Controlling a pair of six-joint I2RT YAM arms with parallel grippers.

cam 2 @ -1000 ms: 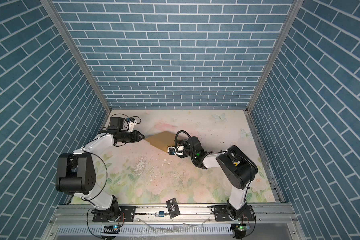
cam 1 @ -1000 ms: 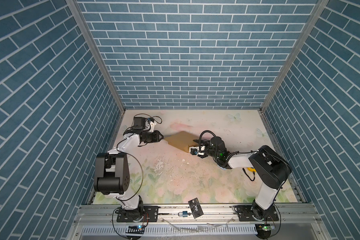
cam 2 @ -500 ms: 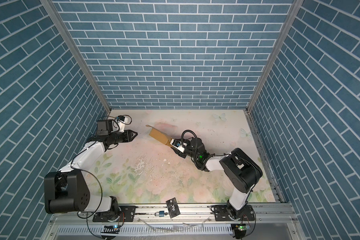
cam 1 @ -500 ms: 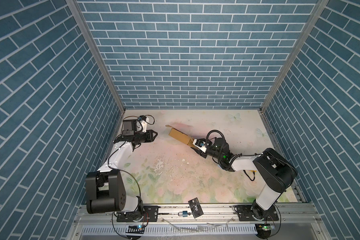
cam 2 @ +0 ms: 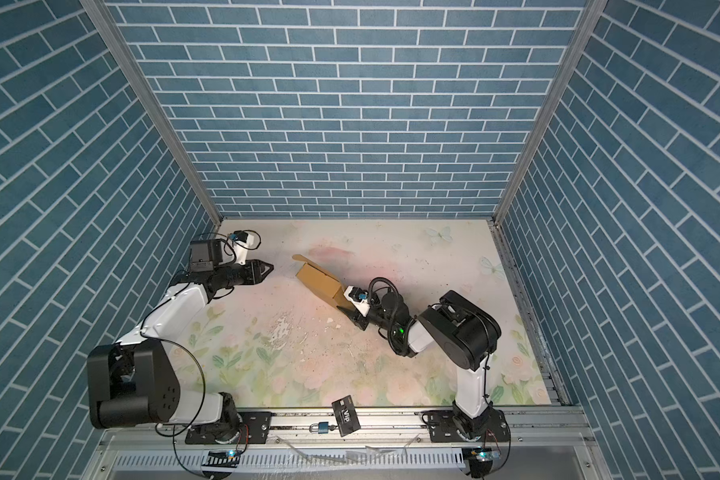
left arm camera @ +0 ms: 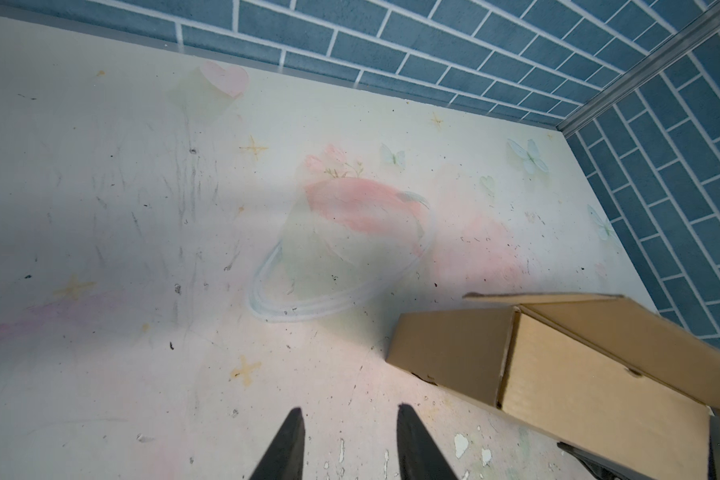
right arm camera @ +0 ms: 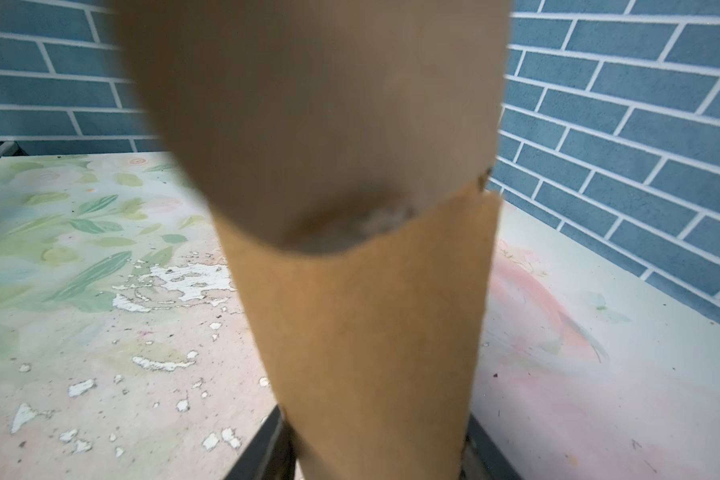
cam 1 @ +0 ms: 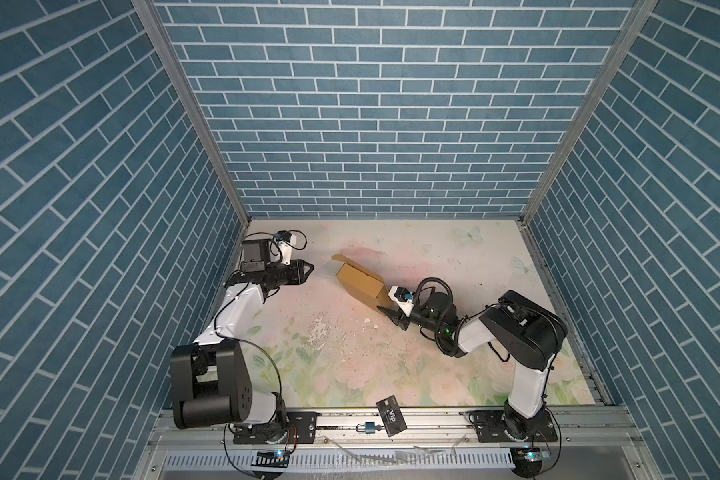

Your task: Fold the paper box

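- The paper box [cam 1: 360,283] sits mid-table [cam 1: 466,266], slightly towards the far side. Its long axis runs on a slant from far-left to near-right.
- The right gripper [cam 1: 386,306] is at the box's near-right end. The right wrist view shows cardboard between its fingers [right arm camera: 267,449], so its jaws are clamped on the box wall.
- The left gripper [cam 1: 309,269] is left of the box's far-left end and clearly apart from it. It points right towards that end, with its jaws partly spread and nothing between them.
- The open flap [cam 1: 341,258] runs along the box's far long side, and I judge the left arm is nearer for the next fold.
- Whether the far-left end rests on the table, I cannot tell.
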